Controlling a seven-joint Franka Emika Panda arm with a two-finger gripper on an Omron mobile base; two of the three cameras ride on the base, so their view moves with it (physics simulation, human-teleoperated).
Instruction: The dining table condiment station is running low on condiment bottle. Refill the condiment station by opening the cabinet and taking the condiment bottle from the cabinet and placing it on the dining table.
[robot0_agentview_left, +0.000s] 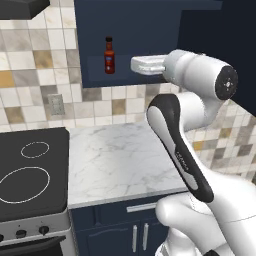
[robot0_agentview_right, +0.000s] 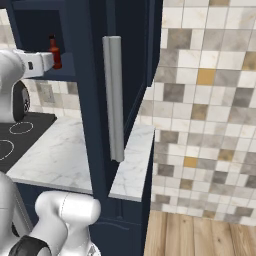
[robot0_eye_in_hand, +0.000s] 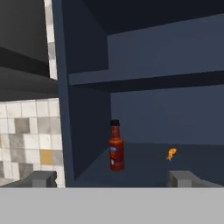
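Navy cabinet (robot0_eye_in_hand: 83, 109) is hanging open, and the condiment bottle (robot0_eye_in_hand: 116, 146) stands upright on its bottom shelf, close to the left inner wall. Pincer (robot0_eye_in_hand: 111, 178) is spread wide with nothing in it, aimed at the bottle but still short of it. Some little orange thing (robot0_eye_in_hand: 171, 153) sits further right on that shelf.

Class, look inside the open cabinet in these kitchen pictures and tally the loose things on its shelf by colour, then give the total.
Red-orange: 1, the condiment bottle with a black cap, standing upright on the lower shelf of the cabinet.
Orange: 1, a small orange object to the bottle's right in the hand view; too small to identify.
Total: 2
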